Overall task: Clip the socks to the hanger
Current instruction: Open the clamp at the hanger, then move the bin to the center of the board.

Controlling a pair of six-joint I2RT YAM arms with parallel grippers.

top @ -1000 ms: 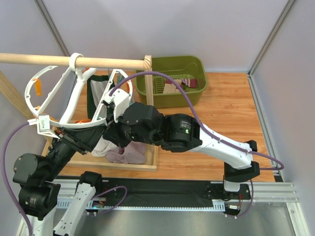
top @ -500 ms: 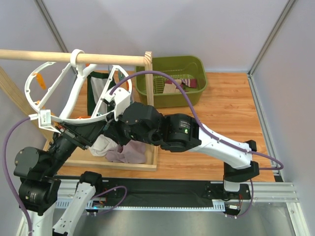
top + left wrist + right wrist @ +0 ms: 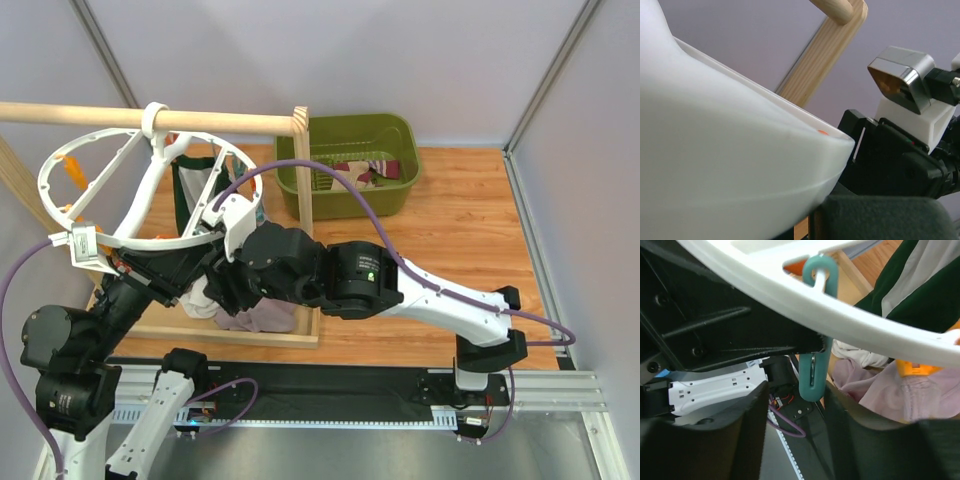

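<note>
One white wheel-shaped plastic hanger (image 3: 148, 188) hangs upper left, one teal clip (image 3: 813, 371) between the spread fingers of the right gripper (image 3: 797, 397). The left gripper (image 3: 112, 262) sits at its rim, grip unclear. Striped fabric socks (image 3: 362, 172), too heaped to count, lie in one green basket (image 3: 400, 192).

The hanger (image 3: 790, 295) is smooth, glossy white plastic with a teal plastic clip (image 3: 813, 370). The rod (image 3: 220, 124) is pale, matt bare wood.
</note>
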